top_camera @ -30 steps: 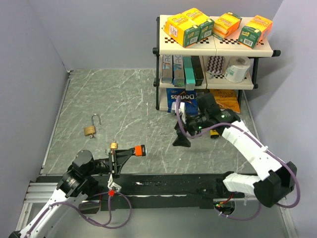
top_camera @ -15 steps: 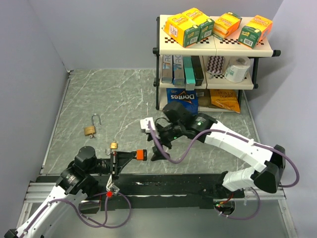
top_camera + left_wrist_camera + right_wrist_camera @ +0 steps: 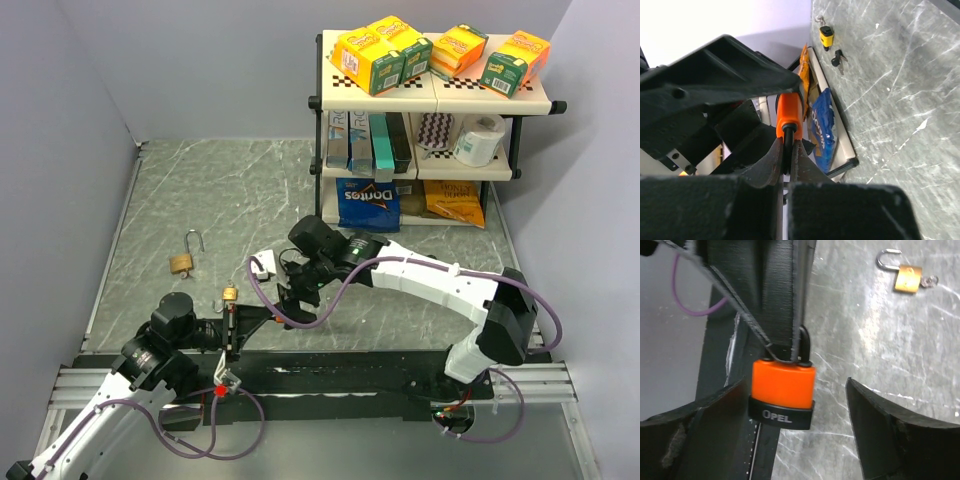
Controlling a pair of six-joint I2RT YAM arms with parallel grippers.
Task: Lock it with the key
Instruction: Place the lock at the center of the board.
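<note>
My left gripper (image 3: 788, 150) is shut on the black shackle of an orange padlock (image 3: 783, 390), which has a black base marked OPEL, and holds it out over the table. My right gripper (image 3: 795, 387) is open, with one finger on each side of the padlock body and not touching it. In the top view the right gripper (image 3: 297, 300) covers the padlock at the tip of the left gripper (image 3: 268, 313). A black key (image 3: 838, 59) lies on the table far off beside a yellow padlock (image 3: 826, 35). Both are hidden in the top view.
A brass padlock (image 3: 182, 262) with an open shackle and a key in it lies at the left; a smaller one shows in the right wrist view (image 3: 907, 277). The smaller one lies near the left gripper. A shelf rack (image 3: 430, 120) of boxes and bags stands at the back right.
My right arm has swung left from in front of the shelf to the orange padlock and now straddles it with open jaws. The left gripper has kept hold of the shackle and shifted slightly left.
</note>
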